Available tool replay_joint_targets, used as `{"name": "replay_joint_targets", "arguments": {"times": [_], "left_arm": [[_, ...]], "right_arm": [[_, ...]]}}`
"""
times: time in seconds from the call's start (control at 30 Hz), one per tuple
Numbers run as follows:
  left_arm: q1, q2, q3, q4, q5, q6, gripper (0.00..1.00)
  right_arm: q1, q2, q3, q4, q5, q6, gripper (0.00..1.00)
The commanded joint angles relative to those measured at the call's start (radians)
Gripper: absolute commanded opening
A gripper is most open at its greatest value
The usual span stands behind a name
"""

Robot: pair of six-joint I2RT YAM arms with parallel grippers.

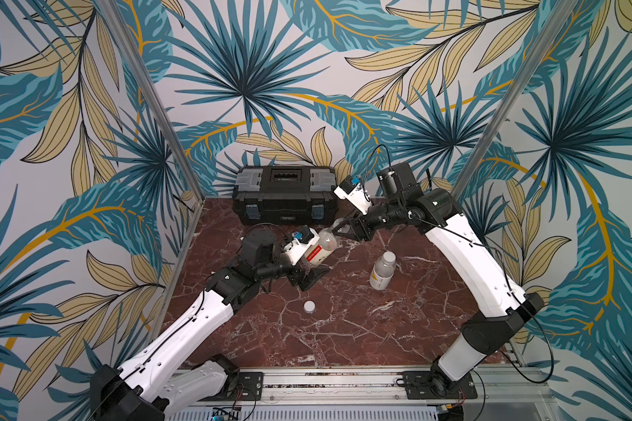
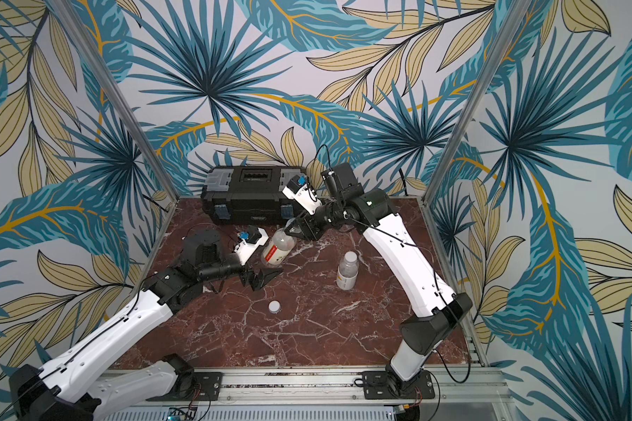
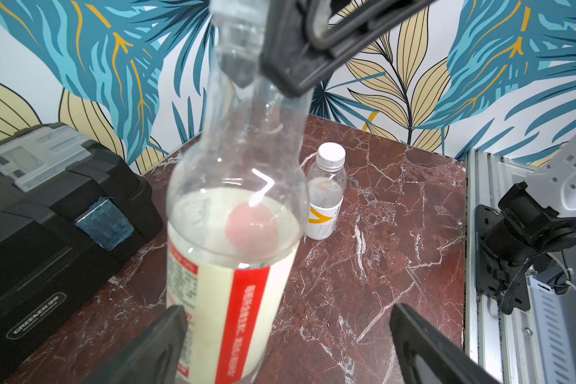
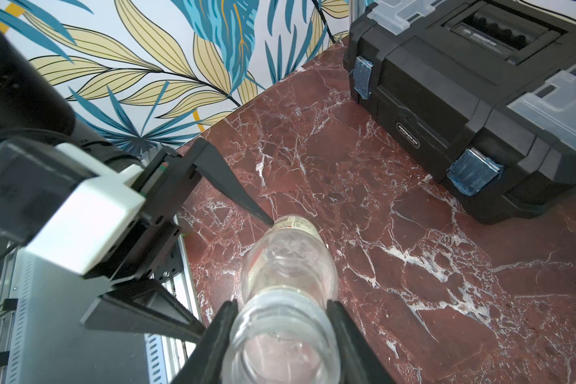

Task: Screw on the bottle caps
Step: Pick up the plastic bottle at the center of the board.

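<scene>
— Mounting rail (image 1: 325, 381) is sitting closest to us. What is lying just past it?
— One loose cap (image 1: 309, 306), resting flat on the surface (image 1: 343, 328), nearer the left hand (image 1: 316, 279) than the right.
— And beyond the cap?
— Towards the right arm, the yellow-label bottle (image 1: 383, 271) is standing upright, wearing a white cap (image 1: 389, 257). Level with it, the left hand is standing spread wide, gripping nothing. In its wrist view the lower body of the red-label bottle (image 3: 233, 232) is lying between its fingers (image 3: 157, 345), close to one and clear of the other.
— So who is holding that bottle?
— The right hand (image 1: 340, 226) is clamping its bare neck tight. The bottle is leaning, with its mouth up towards the right arm and its base down towards the left hand. Whether the base is touching the surface, I cannot tell. Farthest back, the toolbox (image 1: 284, 193) is sitting by the wall.
— What is the coming move turning on?
— My guess: the open mouth is pointing away from the loose cap, and the free left hand is lying nearer to fetch it.
</scene>
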Motion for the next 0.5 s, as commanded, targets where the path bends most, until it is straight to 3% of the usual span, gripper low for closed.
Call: {"name": "replay_joint_targets", "arguments": {"times": [0.0,0.33,0.47], "left_arm": [[-0.004,0.027,0.045,0.003,-0.005,0.021,1.0],[-0.007,0.034,0.048,0.019,0.016,0.015,0.98],[-0.007,0.029,0.045,0.019,0.03,0.01,0.84]], "right_arm": [[0.006,-0.018,0.009,-0.052,-0.133,-0.055,0.0],[0.006,-0.056,-0.045,-0.01,-0.228,-0.059,0.0],[0.005,-0.055,-0.052,-0.011,-0.237,-0.064,0.0]]}}
